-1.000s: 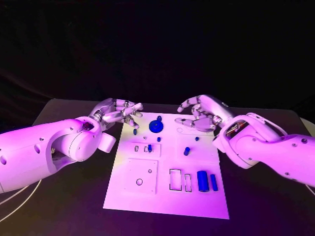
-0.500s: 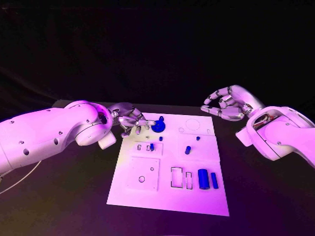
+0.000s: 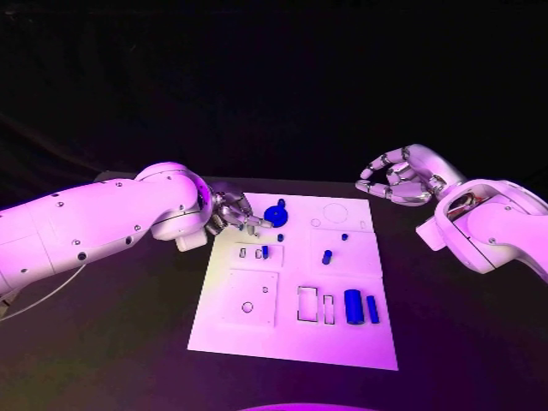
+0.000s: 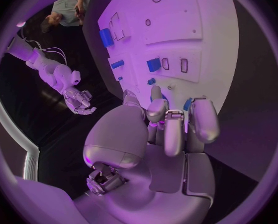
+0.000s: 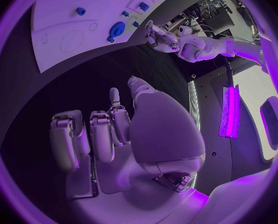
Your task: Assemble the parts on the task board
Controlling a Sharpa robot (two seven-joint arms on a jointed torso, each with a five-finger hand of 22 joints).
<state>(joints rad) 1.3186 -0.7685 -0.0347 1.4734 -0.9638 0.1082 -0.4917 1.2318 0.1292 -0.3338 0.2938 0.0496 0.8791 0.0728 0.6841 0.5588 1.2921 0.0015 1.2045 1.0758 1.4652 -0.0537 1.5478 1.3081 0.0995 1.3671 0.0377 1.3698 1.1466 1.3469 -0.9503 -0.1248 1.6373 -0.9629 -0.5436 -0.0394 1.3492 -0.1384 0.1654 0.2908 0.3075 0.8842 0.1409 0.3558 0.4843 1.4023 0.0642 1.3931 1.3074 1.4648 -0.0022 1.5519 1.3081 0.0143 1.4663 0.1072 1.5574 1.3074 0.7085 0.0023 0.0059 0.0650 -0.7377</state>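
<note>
We see the silver left hand (image 3: 234,211), fingers curled, empty, by the round blue disc part (image 3: 274,217) on the white rectangular task board (image 3: 293,334); silver right hand (image 3: 397,176) curled, empty, off-board.

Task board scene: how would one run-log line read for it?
left hand: over task board far edge | right hand: off board, empty | blue parts: on board
</note>
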